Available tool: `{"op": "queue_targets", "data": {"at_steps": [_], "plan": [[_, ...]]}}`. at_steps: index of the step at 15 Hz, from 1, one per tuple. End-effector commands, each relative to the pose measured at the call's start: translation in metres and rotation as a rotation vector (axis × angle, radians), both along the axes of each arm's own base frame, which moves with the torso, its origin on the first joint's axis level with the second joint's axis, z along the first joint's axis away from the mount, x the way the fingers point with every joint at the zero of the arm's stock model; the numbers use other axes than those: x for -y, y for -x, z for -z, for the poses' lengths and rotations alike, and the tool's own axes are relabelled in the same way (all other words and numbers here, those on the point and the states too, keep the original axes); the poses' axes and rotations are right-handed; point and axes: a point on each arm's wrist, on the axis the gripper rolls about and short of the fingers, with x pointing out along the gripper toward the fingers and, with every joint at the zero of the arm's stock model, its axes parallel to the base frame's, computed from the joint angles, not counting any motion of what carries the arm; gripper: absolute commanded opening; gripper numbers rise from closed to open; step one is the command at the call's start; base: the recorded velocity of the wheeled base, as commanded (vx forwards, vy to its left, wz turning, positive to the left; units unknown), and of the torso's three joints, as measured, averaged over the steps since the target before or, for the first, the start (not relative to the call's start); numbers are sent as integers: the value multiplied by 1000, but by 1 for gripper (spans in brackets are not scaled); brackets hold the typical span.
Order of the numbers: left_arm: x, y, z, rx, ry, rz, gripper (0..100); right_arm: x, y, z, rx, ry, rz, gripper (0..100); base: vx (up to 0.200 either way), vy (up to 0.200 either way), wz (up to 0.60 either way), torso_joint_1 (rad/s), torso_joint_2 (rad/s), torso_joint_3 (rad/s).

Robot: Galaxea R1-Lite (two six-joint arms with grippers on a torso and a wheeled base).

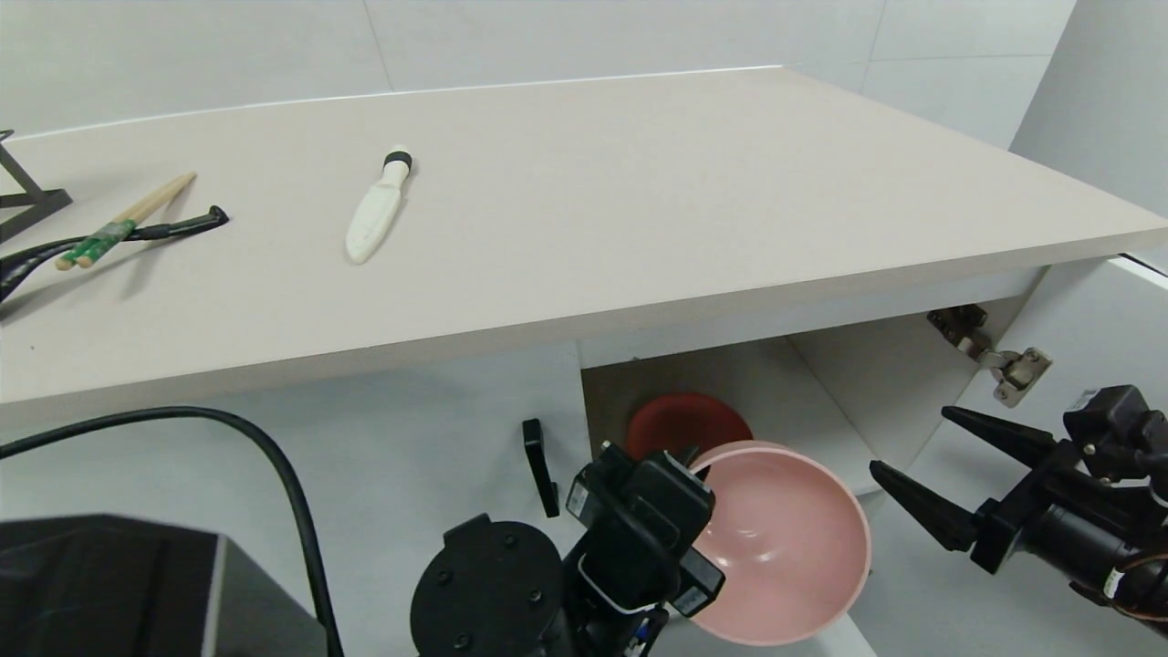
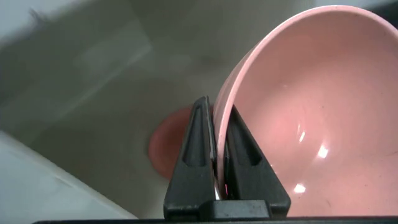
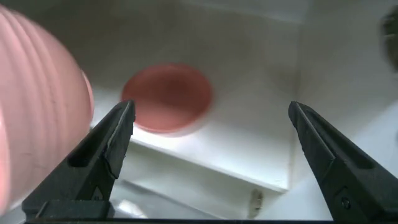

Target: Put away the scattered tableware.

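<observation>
My left gripper (image 1: 695,465) (image 2: 217,134) is shut on the rim of a pink bowl (image 1: 785,547) (image 2: 311,118), held tilted just in front of the open cabinet below the counter. A red bowl (image 1: 686,425) (image 2: 166,144) (image 3: 166,98) sits on the cabinet shelf behind it. My right gripper (image 1: 922,465) (image 3: 211,118) hangs open to the right of the pink bowl (image 3: 37,106), holding nothing. On the counter lie a white sheathed knife (image 1: 376,212) and a pair of chopsticks (image 1: 123,222).
The open cabinet door (image 1: 1077,365) with its hinge (image 1: 990,356) stands at the right. A black door handle (image 1: 540,465) is on the shut door to the left. Black cables (image 1: 137,233) and a dark rack (image 1: 27,196) sit at the counter's left end.
</observation>
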Motion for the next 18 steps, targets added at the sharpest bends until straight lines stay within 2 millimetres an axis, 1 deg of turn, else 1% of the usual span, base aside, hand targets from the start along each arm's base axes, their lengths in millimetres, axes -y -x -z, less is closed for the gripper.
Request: {"op": "queue_targets", "data": {"at_steps": [1, 4, 5, 6, 7, 8, 10, 11, 13, 15, 16, 18], "plan": [[12, -8, 14, -12, -15, -26, 0, 5, -4, -3, 21, 1, 28, 100, 0, 0, 0, 0, 0, 0], [26, -18, 22, -9, -2, -72, 0, 6, -6, -7, 40, 0, 35, 100, 0, 0, 0, 0, 0, 0], [35, -26, 20, 5, 29, -79, 0, 5, -6, -9, 52, -3, 33, 100, 0, 0, 0, 0, 0, 0], [37, -28, 20, 8, 34, -82, 0, 5, -6, -10, 58, -5, 33, 100, 0, 0, 0, 0, 0, 0], [45, -41, 19, 28, 69, -100, 0, 4, -5, -15, 85, -12, 30, 100, 0, 0, 0, 0, 0, 0], [51, -49, 19, 39, 87, -109, 0, 3, -5, -16, 86, -12, 23, 100, 0, 0, 0, 0, 0, 0], [61, -57, 15, 61, 132, -112, 0, -1, -4, -15, 84, -13, 0, 100, 0, 0, 0, 0, 0, 0], [62, -58, 12, 66, 144, -113, 0, -1, -4, -17, 92, -15, 0, 100, 0, 0, 0, 0, 0, 0], [62, -58, 12, 56, 159, -126, 0, -1, -1, -26, 139, -28, -2, 100, 0, 0, 0, 0, 0, 0], [63, -58, 11, 58, 165, -126, 0, -1, -1, -26, 134, -28, -2, 100, 0, 0, 0, 0, 0, 0], [66, -56, 7, 66, 180, -118, 0, -2, -6, -15, 84, -13, -2, 100, 0, 0, 0, 0, 0, 0], [68, -53, 5, 67, 184, -109, 0, -3, -10, -2, 17, 4, -1, 100, 0, 0, 0, 0, 0, 0]]}}
